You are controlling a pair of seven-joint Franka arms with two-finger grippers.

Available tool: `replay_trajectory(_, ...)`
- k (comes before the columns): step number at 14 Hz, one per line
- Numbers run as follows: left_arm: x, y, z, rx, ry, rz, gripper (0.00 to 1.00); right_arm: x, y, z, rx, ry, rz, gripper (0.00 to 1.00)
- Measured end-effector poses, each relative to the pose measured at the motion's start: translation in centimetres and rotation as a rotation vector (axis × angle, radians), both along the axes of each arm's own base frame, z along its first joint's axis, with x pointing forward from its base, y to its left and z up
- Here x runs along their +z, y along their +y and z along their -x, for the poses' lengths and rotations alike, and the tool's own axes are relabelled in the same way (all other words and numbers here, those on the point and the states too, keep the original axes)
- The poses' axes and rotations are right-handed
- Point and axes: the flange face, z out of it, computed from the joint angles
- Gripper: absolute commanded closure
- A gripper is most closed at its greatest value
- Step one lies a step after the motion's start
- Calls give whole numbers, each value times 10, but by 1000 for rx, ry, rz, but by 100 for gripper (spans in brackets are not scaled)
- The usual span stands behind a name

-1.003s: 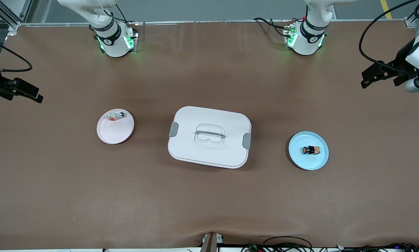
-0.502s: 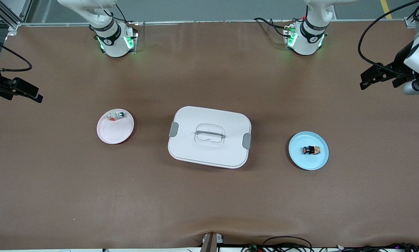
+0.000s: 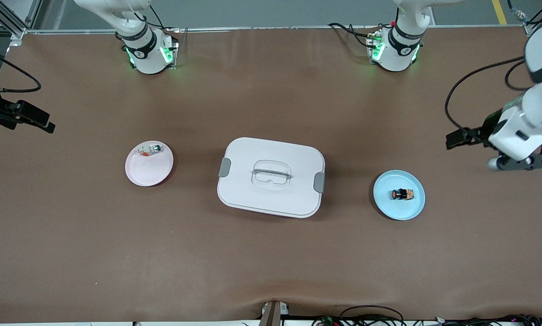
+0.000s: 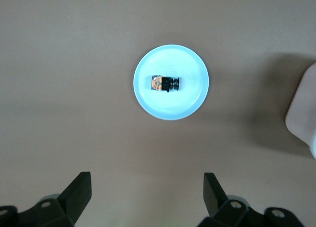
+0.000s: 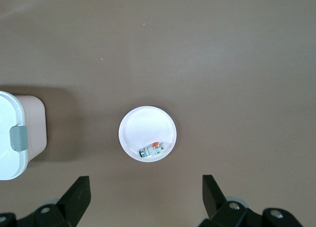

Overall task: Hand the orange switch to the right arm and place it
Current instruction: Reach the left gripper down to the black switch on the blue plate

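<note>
The orange switch (image 3: 402,194) (image 4: 165,83) lies on its side in the middle of a light blue plate (image 3: 398,211) (image 4: 173,108), toward the left arm's end of the table. My left gripper (image 3: 454,139) (image 4: 146,183) hangs open and empty over bare table beside that plate, apart from it. My right gripper (image 3: 47,126) (image 5: 145,185) waits open and empty over the table's edge at the right arm's end.
A white lidded box (image 3: 271,176) (image 5: 15,138) (image 4: 303,113) with grey latches stands mid-table. Between it and the right arm's end sits a pink plate (image 3: 146,174) (image 5: 147,128) holding a small white switch (image 3: 149,150) (image 5: 152,149).
The left arm has swung down toward the blue plate, its gripper now closer to it. The right arm, the switch and the plates have not moved.
</note>
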Motion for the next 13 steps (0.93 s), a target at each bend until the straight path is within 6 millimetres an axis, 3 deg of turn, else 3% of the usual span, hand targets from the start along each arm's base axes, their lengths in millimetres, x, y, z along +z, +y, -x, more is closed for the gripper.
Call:
replay_trajectory(3, -52, -3, -1, -3, -32, 4, 0, 0, 0, 0, 0, -1, 0, 0)
replay_trajectory(13, -181, -5, 3, -2, -153, 28, 0, 0, 0, 0, 0, -1, 0, 0)
